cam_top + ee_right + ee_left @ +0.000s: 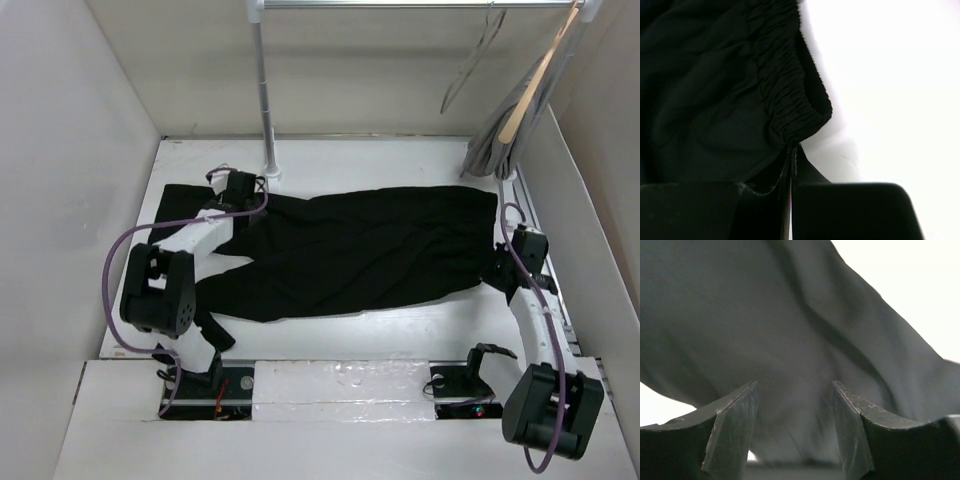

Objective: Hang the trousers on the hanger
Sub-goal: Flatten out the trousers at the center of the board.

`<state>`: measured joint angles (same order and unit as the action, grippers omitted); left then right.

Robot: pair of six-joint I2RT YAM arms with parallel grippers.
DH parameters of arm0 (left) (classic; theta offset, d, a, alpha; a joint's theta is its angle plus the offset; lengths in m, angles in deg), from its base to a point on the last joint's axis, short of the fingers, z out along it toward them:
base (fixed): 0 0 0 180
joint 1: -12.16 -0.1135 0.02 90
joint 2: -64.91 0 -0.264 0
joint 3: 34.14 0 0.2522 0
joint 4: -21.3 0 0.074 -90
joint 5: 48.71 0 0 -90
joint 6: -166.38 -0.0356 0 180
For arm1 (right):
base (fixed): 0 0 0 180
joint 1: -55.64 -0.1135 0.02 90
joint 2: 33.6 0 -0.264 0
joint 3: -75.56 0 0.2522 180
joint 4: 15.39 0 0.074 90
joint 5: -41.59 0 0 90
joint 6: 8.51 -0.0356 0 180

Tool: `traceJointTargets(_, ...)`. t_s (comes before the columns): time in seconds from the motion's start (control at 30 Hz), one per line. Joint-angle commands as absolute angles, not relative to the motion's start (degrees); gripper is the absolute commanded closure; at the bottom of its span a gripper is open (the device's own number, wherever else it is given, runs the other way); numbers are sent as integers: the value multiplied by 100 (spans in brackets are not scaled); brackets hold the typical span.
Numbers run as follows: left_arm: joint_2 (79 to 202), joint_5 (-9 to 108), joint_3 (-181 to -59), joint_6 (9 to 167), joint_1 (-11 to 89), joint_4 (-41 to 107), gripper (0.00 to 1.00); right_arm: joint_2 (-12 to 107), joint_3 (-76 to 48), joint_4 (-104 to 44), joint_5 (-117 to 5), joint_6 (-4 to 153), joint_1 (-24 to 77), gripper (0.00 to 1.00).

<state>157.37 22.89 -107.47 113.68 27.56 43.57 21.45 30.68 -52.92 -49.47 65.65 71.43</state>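
Observation:
The black trousers [350, 250] lie spread across the white table, waistband to the right and legs to the left. My left gripper [240, 186] is over the far leg, near the crotch. In the left wrist view it [795, 390] is open, with dark fabric [790, 330] between and beyond its fingers. My right gripper [500, 266] is at the waistband's near right corner. In the right wrist view it [791, 150] is shut, pinching the gathered elastic waistband [790, 100]. The thin wire hanger [470, 65] hangs from the rail at the back right.
A pale wooden hanger with grey cloth [520, 110] hangs at the far right of the rail [420, 4]. The rail's upright pole [265, 90] stands at the back, close to my left gripper. White walls enclose the table on three sides.

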Motion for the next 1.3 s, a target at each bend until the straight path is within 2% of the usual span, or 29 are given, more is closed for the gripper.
traceJointTargets(0.0, 16113, 2379, -11091, 11558, 2229, 4085, 46, 1966, 2639, -6411, -4079, 6856, 7252, 100)
traceJointTargets(0.1, 16518, 2598, -11215, 11619, 1851, 4078, 46, 1905, 2262, -6957, -3447, 7049, 7444, 100)
traceJointTargets(0.37, 16695, 2863, -11671, 11664, 1568, 4200, 45, 2484, 1224, -7309, -3040, 7392, 8068, 100)
traceJointTargets(0.5, 16318, 2802, -11523, 11760, 1568, 4262, 45, 2687, 1161, -7494, -3783, 7621, 8069, 98)
traceJointTargets(0.53, 16090, 2654, -11444, 11778, 1568, 4262, 45, 2591, 1387, -7477, -3952, 7682, 8069, 89)
traceJointTargets(0.6, 15852, 2539, -11259, 11760, 1515, 4262, 44, 2450, 1547, -7503, -4190, 7735, 8069, 79)
traceJointTargets(0.63, 15642, 2503, -11215, 11752, 1454, 4253, 44, 2363, 1548, -7468, -4304, 7805, 8069, 53)
traceJointTargets(0.73, 15290, 2695, -11127, 11699, 1453, 4315, 42, 2546, 1110, -7407, -4603, 8034, 8069, 25)
traceJointTargets(0.8, 15131, 2968, -11083, 11594, 1453, 4445, 41, 2748, 609, -7327, -5189, 8287, 7903, 21)
traceJointTargets(0.87, 14824, 2977, -11022, 11602, 1506, 4770, 41, 2818, 327, -7266, -5507, 8377, 7385, 23)
traceJointTargets(0.9, 14692, 3038, -10952, 11619, 1506, 4833, 41, 2758, 291, -7170, -5944, 8438, 7166, 28)
traceJointTargets(0.93, 14334, 3082, -10847, 11628, 1506, 4929, 41, 2714, 309, -7064, -6079, 8430, 6929, 51)
traceJointTargets(0.97, 14165, 3205, -10585, 11646, 1437, 5113, 41, 2644, 396, -6968, -6229, 8395, 6430, 64)
traceJointTargets(1.0, 13989, 3302, -10434, 11655, 1384, 5210, 41, 2478, 536, -6827, -6587, 8343, 6173, 72)
traceJointTargets(1.03, 13692, 3390, -10328, 11655, 1383, 5377, 41, 2406, 833, -6574, -6660, 8316, 5918, 86)
traceJointTargets(1.07, 13567, 3434, -10136, 11655, 1331, 5570, 42, 2345, 949, -6493, -6661, 8290, 5663, 94)
traceJointTargets(1.1, 13427, 3408, -10055, 11733, 1330, 5981, 41, 2292, 1055, -6344, -6800, 8298, 5069, 99)
traceJointTargets(1.13, 13068, 3304, -9968, 11777, 1330, 6115, 42, 2265, 1273, -5881, -6906, 8298, 4750, 99)
traceJointTargets(1.2, 12593, 3163, -9660, 11839, 1330, 6204, 42, 2431, 1328, -5536, -7143, 8341, 3726, 98)
traceJointTargets(1.23, 12059, 3049, -9659, 11883, 1330, 6222, 42, 3050, 1233, -5073, -7170, 8438, 2996, 92)
traceJointTargets(1.27, 12054, 2996, -9764, 11883, 1330, 6248, 42, 3056, 1110, -5068, -7170, 8439, 2989, 92)
